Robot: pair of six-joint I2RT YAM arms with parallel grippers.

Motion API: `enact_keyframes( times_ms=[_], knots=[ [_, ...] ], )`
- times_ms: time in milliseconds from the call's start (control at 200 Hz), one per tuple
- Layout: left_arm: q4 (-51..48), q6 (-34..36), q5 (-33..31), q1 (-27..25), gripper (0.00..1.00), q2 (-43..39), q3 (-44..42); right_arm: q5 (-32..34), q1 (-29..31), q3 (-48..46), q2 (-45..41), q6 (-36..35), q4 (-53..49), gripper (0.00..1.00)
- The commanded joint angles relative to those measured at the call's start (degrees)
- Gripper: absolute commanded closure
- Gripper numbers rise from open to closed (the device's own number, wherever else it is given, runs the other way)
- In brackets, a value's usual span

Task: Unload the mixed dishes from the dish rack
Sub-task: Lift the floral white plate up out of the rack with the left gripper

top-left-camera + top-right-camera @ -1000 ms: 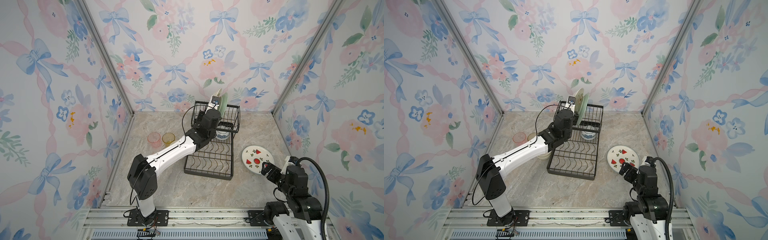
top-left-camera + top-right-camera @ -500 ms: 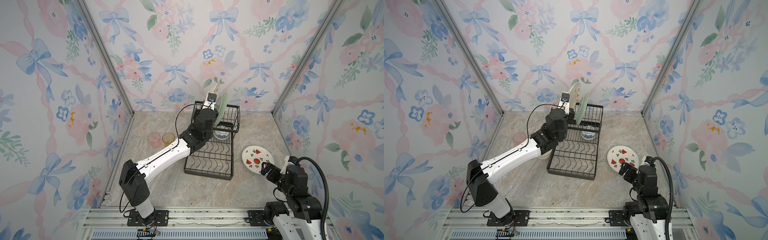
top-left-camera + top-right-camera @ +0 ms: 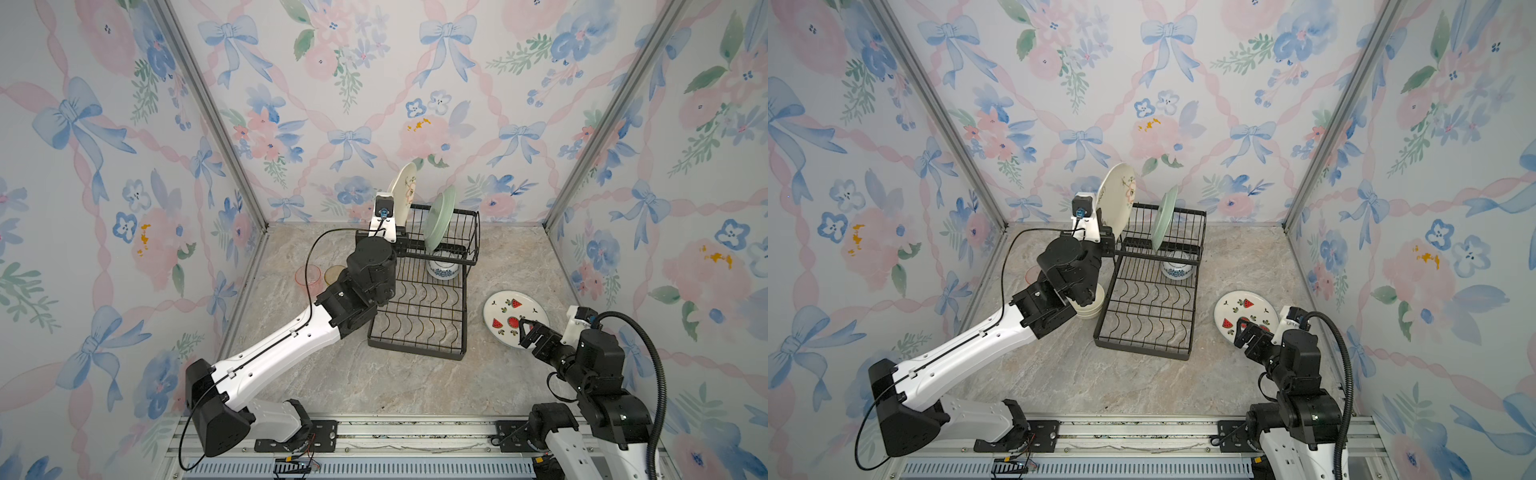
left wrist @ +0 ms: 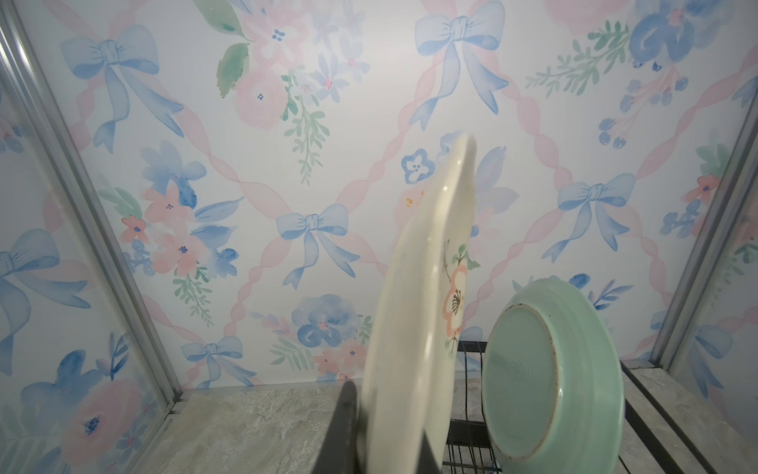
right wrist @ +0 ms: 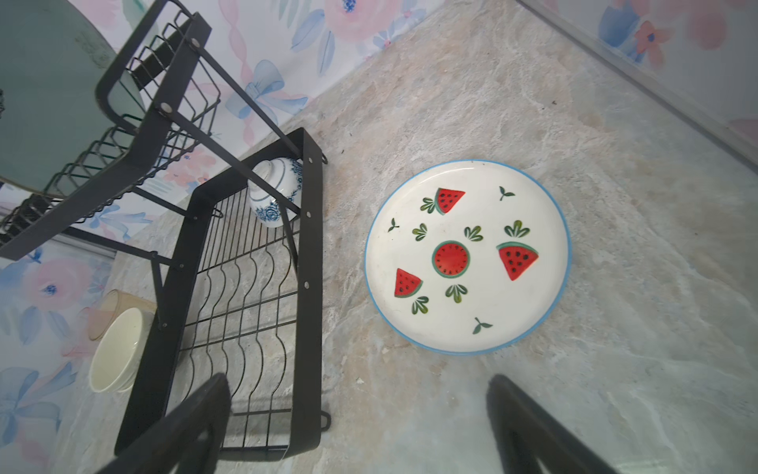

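Observation:
My left gripper (image 3: 399, 233) (image 4: 389, 435) is shut on the lower edge of the cream plate (image 3: 404, 189) (image 4: 414, 328), holding it upright above the left end of the dish rack (image 3: 415, 353) (image 5: 307, 287). The pale green plate (image 3: 439, 218) (image 4: 549, 377) stands in the raised basket tier. Under that tier, a blue-and-white bowl (image 3: 444, 268) (image 5: 275, 193) sits on the lower tray. The watermelon plate (image 3: 505, 311) (image 5: 467, 256) lies flat on the table right of the rack. My right gripper (image 3: 527, 328) (image 5: 357, 410) hovers open at its near edge, holding nothing.
Left of the rack stand stacked cream bowls (image 3: 1090, 307) (image 5: 117, 349), a pink tumbler (image 3: 307, 276) and a yellow tumbler (image 3: 334, 273), partly hidden behind my left arm. Floral walls close in the back and both sides. A metal rail runs along the front.
My left gripper has raised the cream plate up out of the basket tier and carried it left, away from the green plate. The right arm has moved slightly.

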Motion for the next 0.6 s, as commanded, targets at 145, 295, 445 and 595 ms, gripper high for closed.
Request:
enact_keyframes(
  times_ms=[145,295,445,595],
  knots=[
    [-8.74,-20.25,8.53,-0.29,1.00,-12.29,-4.12,-11.73,0.94,1.51,0.29,8.64,9.28,0.01],
    [-13.54,-28.47,12.74,0.05,1.00,-19.48,-8.72,-14.32,3.21,0.48,-0.19,15.10,15.94,0.01],
    [-16.49,-36.94,20.87,0.90,1.00,-24.51,-12.14,-13.33,8.69,-0.75,-0.12,20.79,23.33,0.01],
    [-16.29,-43.85,28.77,2.47,1.00,-24.96,-15.29,-8.67,17.76,-1.38,1.83,21.88,28.18,0.01]
  ],
)
